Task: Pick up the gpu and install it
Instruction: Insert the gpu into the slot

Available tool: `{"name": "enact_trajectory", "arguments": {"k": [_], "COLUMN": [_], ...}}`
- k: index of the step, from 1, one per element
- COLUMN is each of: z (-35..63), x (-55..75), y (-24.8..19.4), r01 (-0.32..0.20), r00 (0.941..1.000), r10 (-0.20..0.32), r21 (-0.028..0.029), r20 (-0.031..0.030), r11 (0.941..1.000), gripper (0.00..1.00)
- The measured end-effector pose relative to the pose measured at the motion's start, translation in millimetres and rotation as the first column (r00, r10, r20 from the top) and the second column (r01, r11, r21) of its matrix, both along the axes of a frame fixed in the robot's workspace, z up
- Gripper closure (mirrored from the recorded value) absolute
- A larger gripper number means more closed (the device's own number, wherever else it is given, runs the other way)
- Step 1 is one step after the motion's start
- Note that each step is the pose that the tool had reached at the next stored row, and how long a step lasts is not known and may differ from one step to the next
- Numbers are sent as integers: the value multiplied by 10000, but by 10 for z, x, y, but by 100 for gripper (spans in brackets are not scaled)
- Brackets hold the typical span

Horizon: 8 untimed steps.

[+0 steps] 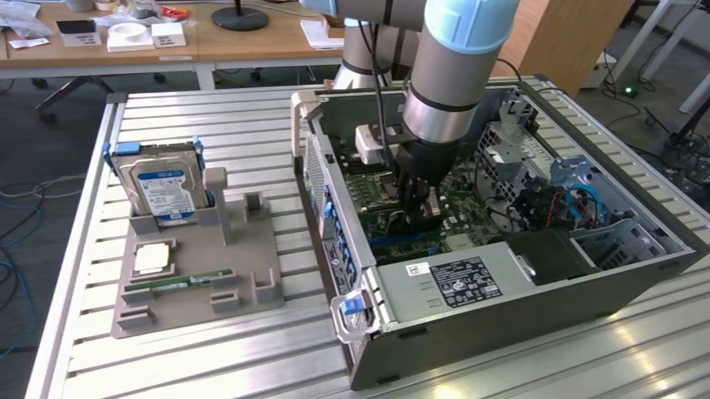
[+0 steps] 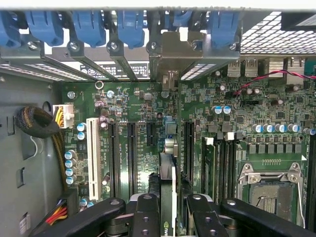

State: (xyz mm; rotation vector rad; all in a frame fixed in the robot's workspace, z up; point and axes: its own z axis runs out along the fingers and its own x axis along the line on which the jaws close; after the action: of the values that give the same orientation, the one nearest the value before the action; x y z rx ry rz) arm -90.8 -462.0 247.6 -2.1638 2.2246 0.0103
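My gripper (image 1: pixel 418 209) reaches down into the open computer case (image 1: pixel 332 174), low over the green motherboard (image 2: pixel 123 106). It is shut on the gpu (image 2: pixel 168 173), a thin dark card that the wrist view sees edge-on between the two black fingers (image 2: pixel 147 217). The card stands upright over the black expansion slots (image 2: pixel 131 148). Its silvery bracket (image 2: pixel 173 52) lies against the rear slot openings, among the blue latches (image 2: pixel 131 24). In the exterior view the card's lower edge is hidden behind the fingers and the case parts.
A grey holder (image 1: pixel 258 249) on the slatted table at the exterior view's left carries a blue-labelled hard drive (image 1: pixel 165 187), a processor chip (image 1: pixel 152 259) and a green memory stick (image 1: pixel 178 283). Inside the case are the power supply (image 1: pixel 466 278), the CPU socket (image 2: pixel 269 190) and a white slot (image 2: pixel 92 148).
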Motion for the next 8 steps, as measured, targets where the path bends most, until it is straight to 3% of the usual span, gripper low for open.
{"name": "enact_trajectory", "arguments": {"k": [8], "z": [-2], "x": [0], "y": [0], "r01": [0], "r00": [10000], "r10": [0], "r21": [1], "r20": [1], "r11": [10000], "gripper": [74]}}
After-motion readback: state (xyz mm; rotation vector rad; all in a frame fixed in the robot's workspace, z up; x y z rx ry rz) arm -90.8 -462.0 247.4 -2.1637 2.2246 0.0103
